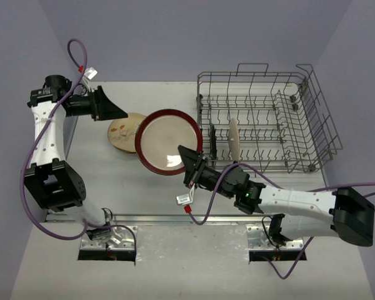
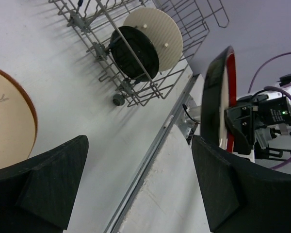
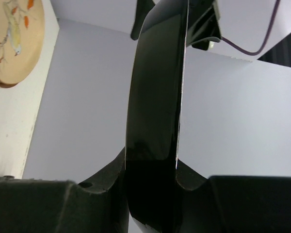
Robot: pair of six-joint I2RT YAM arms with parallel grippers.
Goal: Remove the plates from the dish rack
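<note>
Setting: robotics lab test cell. Evidence: white table (image 1: 150, 194) boxed in by plain lavender walls (image 1: 175, 31); two arms (image 1: 47, 137) bolted to a metal rail (image 1: 175, 220); loose purple cables (image 1: 356, 185). Kitchenware present only as props: dish rack (image 1: 319, 106), plates (image 1: 169, 140).

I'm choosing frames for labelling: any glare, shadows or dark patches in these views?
Top view: evenly lit, faint sheen on the red-rimmed plate. Left wrist: soft shadows by the rack. Right wrist: that plate's black underside fills the middle, one thin bright edge.
</note>
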